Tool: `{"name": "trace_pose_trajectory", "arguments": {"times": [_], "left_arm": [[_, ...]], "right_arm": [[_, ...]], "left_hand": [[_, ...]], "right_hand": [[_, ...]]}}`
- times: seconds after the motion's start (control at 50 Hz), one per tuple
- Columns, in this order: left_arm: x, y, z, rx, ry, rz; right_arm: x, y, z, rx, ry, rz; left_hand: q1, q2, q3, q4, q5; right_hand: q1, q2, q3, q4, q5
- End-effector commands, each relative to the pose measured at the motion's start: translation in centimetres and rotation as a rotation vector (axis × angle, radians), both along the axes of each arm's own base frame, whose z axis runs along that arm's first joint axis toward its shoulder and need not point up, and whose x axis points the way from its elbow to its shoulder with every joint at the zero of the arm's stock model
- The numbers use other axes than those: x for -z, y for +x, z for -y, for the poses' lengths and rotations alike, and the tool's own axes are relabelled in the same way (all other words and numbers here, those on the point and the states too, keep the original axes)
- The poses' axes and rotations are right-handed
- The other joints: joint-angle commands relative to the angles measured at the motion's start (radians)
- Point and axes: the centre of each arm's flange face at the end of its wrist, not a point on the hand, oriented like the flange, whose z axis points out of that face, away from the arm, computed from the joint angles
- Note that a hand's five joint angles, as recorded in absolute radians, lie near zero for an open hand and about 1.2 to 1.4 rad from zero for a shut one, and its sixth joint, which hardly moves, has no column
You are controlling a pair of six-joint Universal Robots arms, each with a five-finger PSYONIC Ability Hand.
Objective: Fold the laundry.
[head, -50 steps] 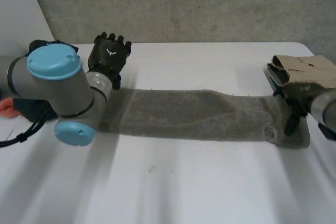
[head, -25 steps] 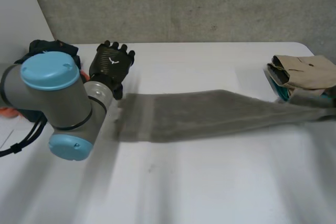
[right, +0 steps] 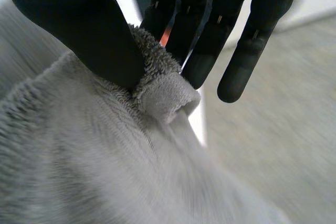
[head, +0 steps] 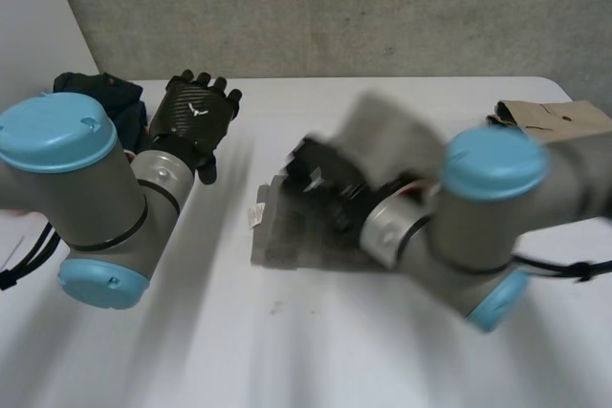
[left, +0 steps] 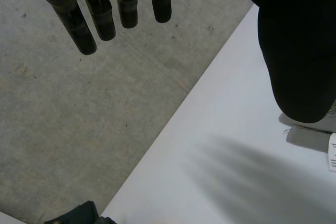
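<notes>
My right hand (head: 321, 175) pinches the grey terry towel (head: 290, 236) by an edge, the rest lying at its six o'clock; left hand (head: 194, 114), at the towel's ten o'clock, straight-fingered, empty.

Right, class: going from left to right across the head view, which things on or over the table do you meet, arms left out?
dark clothes → left robot hand → grey towel → folded beige clothes
</notes>
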Motion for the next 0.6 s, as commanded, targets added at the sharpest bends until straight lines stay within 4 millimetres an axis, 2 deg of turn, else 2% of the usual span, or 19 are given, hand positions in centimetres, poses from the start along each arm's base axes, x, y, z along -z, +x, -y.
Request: {"name": "trace_pose_trajectory", "arguments": {"times": [0.02,0.06,0.12,0.14,0.2,0.22,0.26,0.36,0.38,0.4,0.44,0.5,0.54,0.56,0.58,0.6], "left_arm": [[0.0,-0.9,-0.5,0.025,0.003,-0.021],[-0.2,-1.4,-1.0,0.042,0.003,-0.034],[-0.5,-2.3,-1.5,0.069,-0.001,-0.065],[-0.6,-2.7,-1.7,0.079,-0.003,-0.073],[-0.4,-3.9,-2.5,0.114,0.001,-0.093],[-0.4,-4.3,-2.7,0.126,0.000,-0.098],[-0.3,-5.5,-3.5,0.160,-0.001,-0.101],[0.7,-6.7,-4.3,0.192,0.015,-0.092],[0.7,-6.7,-4.4,0.193,0.016,-0.091],[0.9,-6.7,-4.5,0.193,0.022,-0.087],[0.9,-6.7,-4.5,0.193,0.023,-0.086],[1.0,-6.5,-4.4,0.184,0.025,-0.085],[0.7,-6.3,-4.3,0.176,0.020,-0.088],[0.5,-6.2,-4.3,0.175,0.016,-0.089],[0.4,-6.2,-4.3,0.173,0.014,-0.090],[-0.1,-6.0,-4.3,0.166,0.006,-0.096]], "right_arm": [[2.3,0.9,-0.2,0.106,0.068,-0.053],[1.9,0.5,0.0,0.171,0.096,-0.033],[0.0,-0.9,0.8,0.297,0.226,0.078],[-1.1,-2.5,1.5,0.356,0.317,0.142],[-1.9,-4.9,2.3,0.444,0.462,0.224],[-1.6,-6.1,2.2,0.488,0.563,0.250],[-0.9,-7.1,2.2,0.530,0.631,0.259],[2.0,-11.5,3.5,0.700,0.691,0.166],[3.0,-13.1,4.1,0.750,0.671,0.114],[3.4,-13.8,4.5,0.775,0.651,0.089],[3.3,-15.2,5.8,0.833,0.559,0.055],[2.7,-15.9,7.6,0.876,0.439,0.086],[1.0,-15.3,8.7,0.863,0.308,0.150],[0.1,-14.6,8.6,0.838,0.266,0.174],[-2.0,-12.6,7.7,0.757,0.196,0.212],[-2.9,-11.4,7.0,0.711,0.175,0.229]], "left_hand": [[-0.024,-0.028,-0.036,-0.028,-0.045],[-0.024,-0.028,-0.036,-0.028,-0.045],[-0.024,-0.028,-0.036,-0.028,-0.045],[-0.024,-0.028,-0.036,-0.028,-0.045],[-0.024,-0.028,-0.036,-0.028,-0.045],[-0.024,-0.028,-0.036,-0.028,-0.045],[-0.024,-0.028,-0.036,-0.028,-0.045],[-0.024,-0.028,-0.036,-0.028,-0.045],[-0.024,-0.028,-0.036,-0.028,-0.045],[-0.024,-0.028,-0.036,-0.028,-0.045],[-0.024,-0.028,-0.036,-0.028,-0.045],[-0.024,-0.028,-0.036,-0.028,-0.045],[-0.024,-0.028,-0.036,-0.028,-0.045],[-0.024,-0.028,-0.036,-0.028,-0.045],[-0.024,-0.028,-0.036,-0.028,-0.045],[-0.024,-0.028,-0.036,-0.028,-0.045]], "right_hand": [[-0.892,-0.945,-0.953,-0.960,-0.936],[-0.892,-0.945,-0.953,-0.960,-0.936],[-0.892,-0.945,-0.953,-0.960,-0.936],[-0.892,-0.945,-0.953,-0.960,-0.936],[-0.892,-0.945,-0.953,-0.960,-0.936],[-0.892,-0.945,-0.953,-0.960,-0.936],[-0.892,-0.945,-0.953,-0.960,-0.936],[-0.892,-0.945,-0.953,-0.960,-0.936],[-0.586,-0.639,-0.647,-0.654,-0.629],[-0.312,-0.365,-0.373,-0.380,-0.356],[0.327,0.274,0.265,0.259,0.283],[0.330,0.277,0.268,0.262,0.286],[0.330,0.277,0.268,0.262,0.286],[0.330,0.277,0.268,0.262,0.286],[0.330,0.277,0.268,0.262,0.286],[0.330,0.277,0.268,0.262,0.286]]}}
